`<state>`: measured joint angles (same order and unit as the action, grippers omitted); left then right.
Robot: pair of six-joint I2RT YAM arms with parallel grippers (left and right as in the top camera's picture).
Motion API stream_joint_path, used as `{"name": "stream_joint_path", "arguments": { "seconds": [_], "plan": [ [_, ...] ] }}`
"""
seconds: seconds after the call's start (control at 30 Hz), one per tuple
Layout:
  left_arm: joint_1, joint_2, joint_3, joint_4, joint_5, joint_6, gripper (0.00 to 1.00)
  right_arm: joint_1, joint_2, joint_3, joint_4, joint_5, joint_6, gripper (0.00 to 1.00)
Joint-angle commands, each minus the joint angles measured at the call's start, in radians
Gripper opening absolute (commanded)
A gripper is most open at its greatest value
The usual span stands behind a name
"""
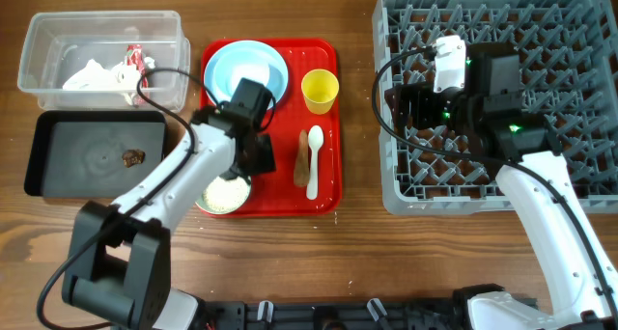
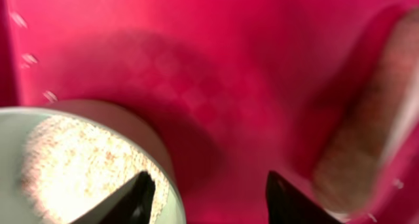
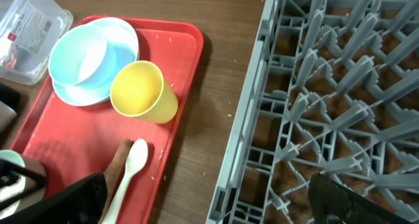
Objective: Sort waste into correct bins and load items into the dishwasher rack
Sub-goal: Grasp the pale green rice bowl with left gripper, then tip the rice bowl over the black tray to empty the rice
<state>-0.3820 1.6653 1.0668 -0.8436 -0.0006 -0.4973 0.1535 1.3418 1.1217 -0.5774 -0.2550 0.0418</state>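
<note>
Where 2 bowls (image 1: 230,71) (image 1: 227,197) sit, 1 cup (image 1: 320,89)

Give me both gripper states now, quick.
Left gripper: open, empty, at the green bowl rim.
Right gripper: open, empty, above the rack edge.

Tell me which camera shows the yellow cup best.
Right wrist: the yellow cup is close, with its rim, inside and side wall all visible on the red tray. Overhead shows the yellow cup small, from above only. Left wrist does not show it.

Small yellow cup (image 1: 320,89) — on red tray (image 1: 328,147)
</note>
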Motion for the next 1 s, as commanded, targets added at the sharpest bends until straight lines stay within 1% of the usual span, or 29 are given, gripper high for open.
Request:
{"name": "stream_joint_path", "arguments": {
  "seconds": [0.0, 0.03, 0.07, 0.1, 0.2, 0.27, 0.3, 0.37, 0.4, 0.47, 0.53, 0.6, 0.67, 0.7, 0.73, 0.87, 0.9, 0.93, 0.97],
  "plan": [
    [-0.002, 0.005, -0.117, 0.093, 0.011, -0.043, 0.37, 0.0, 0.01, 0.015, 0.002, -0.017, 0.014, 1.0],
    [-0.002, 0.005, -0.127, 0.103, 0.011, -0.042, 0.22, 0.0, 0.01, 0.015, 0.0, -0.017, 0.014, 1.0],
    [-0.002, 0.005, -0.128, 0.108, 0.011, -0.042, 0.12, 0.0, 0.01, 0.015, -0.001, -0.017, 0.02, 1.0],
    [-0.002, 0.005, -0.128, 0.115, 0.011, -0.042, 0.04, 0.0, 0.01, 0.015, -0.001, -0.017, 0.028, 1.0],
    [-0.002, 0.002, -0.103, 0.118, 0.012, -0.031, 0.04, 0.0, 0.01, 0.015, -0.001, -0.017, 0.04, 1.0],
    [-0.002, -0.006, -0.06, 0.086, 0.012, -0.031, 0.04, 0.0, 0.01, 0.015, -0.001, -0.017, 0.04, 1.0],
    [-0.001, -0.017, -0.012, 0.046, 0.019, -0.013, 0.04, 0.0, 0.01, 0.015, -0.005, -0.017, 0.04, 1.0],
    [0.017, -0.046, 0.099, -0.031, 0.06, 0.093, 0.04, 0.0, 0.01, 0.015, -0.008, -0.017, 0.04, 1.0],
    [0.037, -0.06, 0.146, -0.072, 0.06, 0.136, 0.04, 0.0, 0.01, 0.015, -0.008, -0.017, 0.04, 1.0],
    [0.127, -0.095, 0.239, -0.153, 0.061, 0.207, 0.04, 0.0, 0.01, 0.015, -0.006, -0.017, 0.04, 1.0],
    [0.259, -0.133, 0.258, -0.167, 0.088, 0.259, 0.04, 0.0, 0.01, 0.015, -0.007, -0.017, 0.04, 1.0],
    [0.397, -0.14, 0.257, -0.175, 0.19, 0.34, 0.04, 0.0, 0.01, 0.015, -0.007, -0.016, 0.04, 1.0],
    [0.571, -0.13, 0.256, -0.174, 0.315, 0.441, 0.04, 0.0, 0.01, 0.015, -0.006, -0.016, 0.04, 1.0],
    [0.697, -0.114, 0.255, -0.148, 0.43, 0.496, 0.04, 0.0, 0.01, 0.015, -0.005, -0.016, 0.039, 1.0],
    [0.779, -0.097, 0.254, -0.126, 0.531, 0.538, 0.04, 0.0, 0.01, 0.015, -0.003, -0.017, 0.04, 1.0],
    [1.01, 0.013, 0.254, -0.063, 0.895, 0.652, 0.04, 0.0, 0.01, 0.015, -0.003, -0.016, 0.04, 1.0],
    [1.053, 0.048, 0.254, -0.058, 0.973, 0.663, 0.04, 0.0, 0.01, 0.015, -0.003, -0.016, 0.04, 1.0],
    [1.107, 0.099, 0.254, -0.06, 1.092, 0.675, 0.04, 0.0, 0.01, 0.015, -0.004, -0.016, 0.04, 1.0],
    [1.136, 0.134, 0.254, -0.062, 1.163, 0.675, 0.04, 0.0, 0.01, 0.015, -0.005, -0.016, 0.04, 1.0]
  ]
}}
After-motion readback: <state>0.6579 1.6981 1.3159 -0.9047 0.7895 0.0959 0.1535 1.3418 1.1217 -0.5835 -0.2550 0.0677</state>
